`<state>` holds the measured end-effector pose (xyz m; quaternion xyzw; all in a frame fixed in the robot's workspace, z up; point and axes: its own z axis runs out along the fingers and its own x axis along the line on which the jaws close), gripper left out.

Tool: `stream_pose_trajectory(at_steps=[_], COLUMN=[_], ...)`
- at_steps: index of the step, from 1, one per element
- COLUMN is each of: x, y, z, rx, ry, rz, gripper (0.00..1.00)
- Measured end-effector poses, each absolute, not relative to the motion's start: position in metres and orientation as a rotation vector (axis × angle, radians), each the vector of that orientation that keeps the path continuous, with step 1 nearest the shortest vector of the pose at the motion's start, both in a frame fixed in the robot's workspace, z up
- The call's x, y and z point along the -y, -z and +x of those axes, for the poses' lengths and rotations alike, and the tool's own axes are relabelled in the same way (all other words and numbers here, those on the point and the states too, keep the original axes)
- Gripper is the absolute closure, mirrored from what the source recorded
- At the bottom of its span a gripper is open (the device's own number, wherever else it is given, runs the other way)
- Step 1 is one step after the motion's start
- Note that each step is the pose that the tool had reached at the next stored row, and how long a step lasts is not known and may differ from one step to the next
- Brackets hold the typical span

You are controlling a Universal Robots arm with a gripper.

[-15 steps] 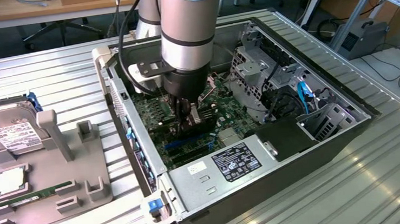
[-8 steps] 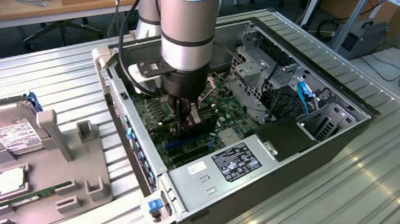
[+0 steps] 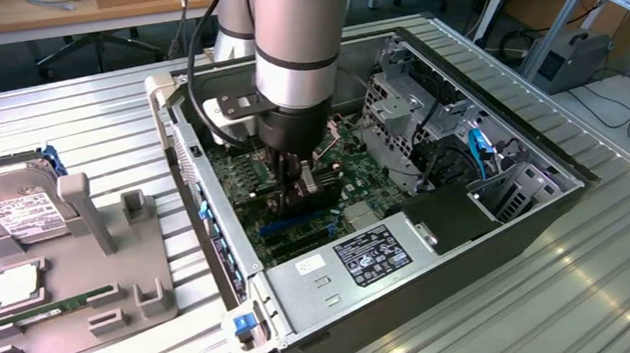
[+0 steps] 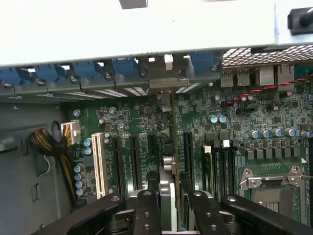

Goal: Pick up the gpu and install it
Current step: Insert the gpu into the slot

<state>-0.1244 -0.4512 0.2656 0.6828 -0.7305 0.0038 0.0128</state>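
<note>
The gpu (image 4: pixel 167 196) is pinched edge-on by the claw (image 4: pixel 168 208) above the motherboard (image 4: pixel 274 132); judged light, stiff, fragile; best gripped along its upper edge.

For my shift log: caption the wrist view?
Gripper holds the thin edge-on gpu card over the green motherboard's black slots.

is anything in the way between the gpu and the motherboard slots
Nothing visible. The gripper holds the gpu edge-on just above the motherboard, among its expansion slots, and no cable or part crosses under it.
</note>
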Motion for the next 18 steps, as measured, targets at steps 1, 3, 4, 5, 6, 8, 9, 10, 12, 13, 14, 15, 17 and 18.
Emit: stream_pose_trajectory(at_steps=[1, 3, 4, 5, 6, 8, 9, 10, 12, 13, 14, 15, 17, 18], x=[0.4512, 0.4512, 0.4511, 0.451, 0.4509, 0.4496, 0.4496, 0.4496, 0.4496, 0.4496, 0.4497, 0.4496, 0.4496, 0.4497], y=[-0.2652, -0.2644, -0.2635, -0.2628, -0.2622, -0.2654, -0.2623, -0.2578, -0.2587, -0.2608, -0.261, -0.2616, -0.2619, -0.2622], z=[-0.123, -0.1216, -0.1216, -0.1215, -0.1216, -0.1256, -0.1257, -0.1257, -0.1259, -0.126, -0.1261, -0.1262, -0.1268, -0.1273], rx=[2.276, 2.275, 2.276, 2.275, 2.275, 2.276, 2.275, 2.275, 2.275, 2.275, 2.275, 2.275, 2.275, 2.275], ry=[-0.011, -0.01, -0.01, -0.01, -0.01, -0.01, -0.009, -0.009, -0.009, -0.009, -0.01, -0.01, -0.01, -0.011], rz=[2.128, 2.127, 2.127, 2.127, 2.127, 2.127, 2.127, 2.127, 2.127, 2.127, 2.126, 2.126, 2.126, 2.126], gripper=[0.73, 0.73, 0.73, 0.73, 0.73, 0.73, 0.73, 0.73, 0.73, 0.73, 0.73, 0.73, 0.73, 0.73])
